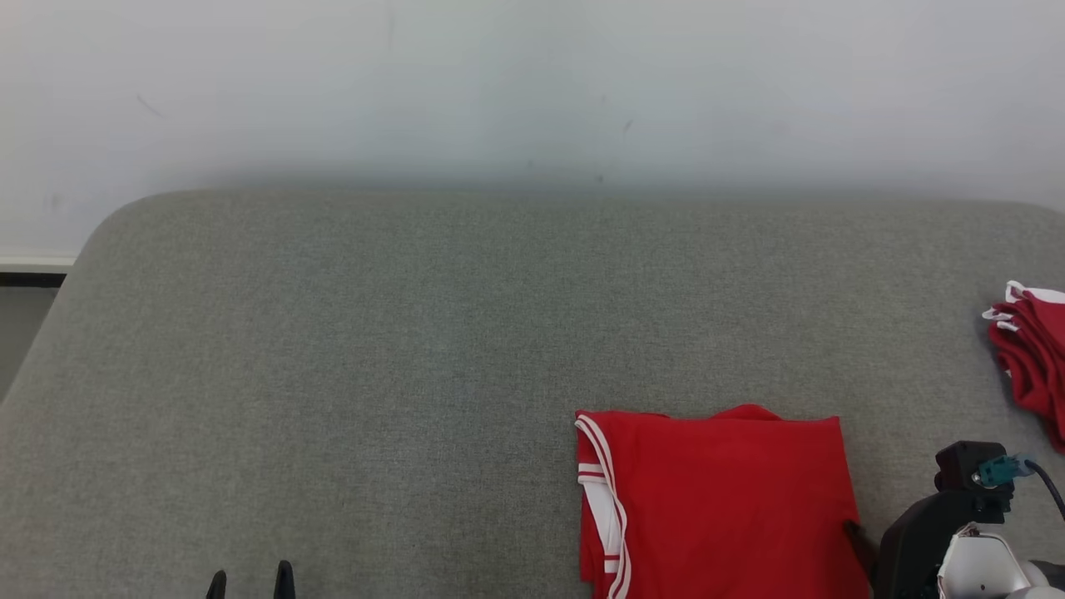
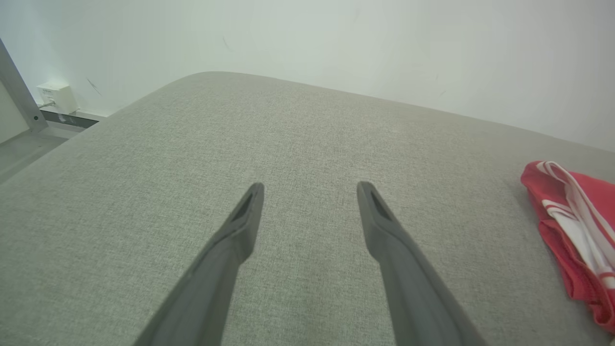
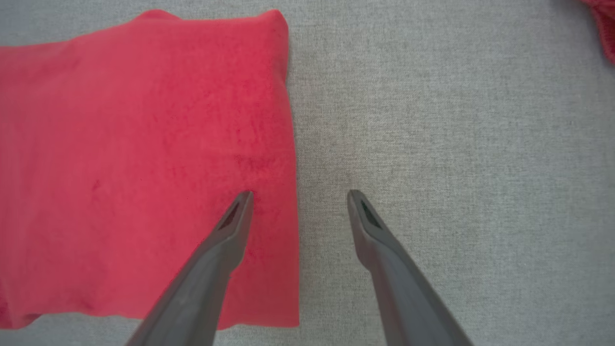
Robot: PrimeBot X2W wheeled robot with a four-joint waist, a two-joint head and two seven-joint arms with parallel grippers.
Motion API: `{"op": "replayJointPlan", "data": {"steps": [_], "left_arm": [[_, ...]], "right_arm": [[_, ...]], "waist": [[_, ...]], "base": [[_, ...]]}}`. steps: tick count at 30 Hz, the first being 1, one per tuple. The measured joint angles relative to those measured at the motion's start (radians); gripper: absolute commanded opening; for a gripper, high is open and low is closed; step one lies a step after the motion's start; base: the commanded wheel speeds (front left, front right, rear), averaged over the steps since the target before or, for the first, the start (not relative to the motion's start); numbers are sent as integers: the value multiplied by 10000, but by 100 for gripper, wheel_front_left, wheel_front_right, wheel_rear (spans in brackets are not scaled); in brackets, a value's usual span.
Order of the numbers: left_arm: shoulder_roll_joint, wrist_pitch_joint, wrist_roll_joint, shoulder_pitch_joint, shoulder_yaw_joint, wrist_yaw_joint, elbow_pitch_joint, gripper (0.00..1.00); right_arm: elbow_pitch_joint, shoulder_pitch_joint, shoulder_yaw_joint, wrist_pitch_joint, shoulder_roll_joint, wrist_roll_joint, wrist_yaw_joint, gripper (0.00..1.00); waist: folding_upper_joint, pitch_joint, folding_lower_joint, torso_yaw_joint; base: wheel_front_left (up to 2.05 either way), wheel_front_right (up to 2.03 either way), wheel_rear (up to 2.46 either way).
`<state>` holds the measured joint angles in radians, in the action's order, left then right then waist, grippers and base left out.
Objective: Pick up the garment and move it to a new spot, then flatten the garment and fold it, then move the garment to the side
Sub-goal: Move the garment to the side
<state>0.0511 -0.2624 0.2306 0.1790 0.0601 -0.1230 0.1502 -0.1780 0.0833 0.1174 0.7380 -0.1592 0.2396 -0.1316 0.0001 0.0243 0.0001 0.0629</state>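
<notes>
The red garment (image 1: 724, 499) with white-striped trim lies folded flat on the grey cushioned surface (image 1: 374, 349), near its front right. In the right wrist view my right gripper (image 3: 298, 194) is open and straddles the garment's (image 3: 144, 168) right edge, with one finger over red fabric and the other over grey cloth. One of its dark fingers (image 1: 861, 545) shows at that edge in the head view. My left gripper (image 1: 251, 578) is open over bare cushion far to the left, its jaws wide and empty (image 2: 311, 187). The garment's striped end (image 2: 576, 226) shows at the right of the left wrist view.
A second red-and-white bundle (image 1: 1032, 358) lies at the surface's far right edge, also the bundle's corner (image 3: 605, 29). A pale wall (image 1: 532, 83) stands behind. The cushion's rounded left corner drops to the floor, with a white box (image 2: 56, 96) and a metal post (image 2: 19, 91) there.
</notes>
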Motion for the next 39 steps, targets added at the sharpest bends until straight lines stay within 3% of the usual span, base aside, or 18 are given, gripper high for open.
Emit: {"op": "replayJointPlan", "data": {"steps": [21,22,23,25,33,39], "left_arm": [[0,0,-73,-624,-443,-17,98,100],[0,0,-71,-639,-458,-17,98,100],[0,0,-67,-649,-472,-17,96,100],[0,0,-58,-683,-495,-17,94,100],[0,0,67,-770,-518,-4,67,100],[0,0,180,-846,-631,92,-4,100]], "right_arm": [[-1348,706,121,476,-161,-25,-2,100],[-1396,748,92,502,-205,-23,-2,72],[-1442,784,69,504,-232,-23,-2,72],[-1519,878,-23,510,-326,-35,-2,0],[-1580,1467,-464,543,-537,58,-2,0],[-1287,2457,-926,826,-1204,52,-2,0]], "waist": [[-2,966,-3,796],[-2,1002,-4,824],[-3,1035,-4,847],[-3,1103,-4,886],[0,1259,-3,786],[4,1238,1,540]], "base": [[0,0,0],[0,0,0],[0,0,0],[0,0,0],[0,0,0],[0,0,0]]}}
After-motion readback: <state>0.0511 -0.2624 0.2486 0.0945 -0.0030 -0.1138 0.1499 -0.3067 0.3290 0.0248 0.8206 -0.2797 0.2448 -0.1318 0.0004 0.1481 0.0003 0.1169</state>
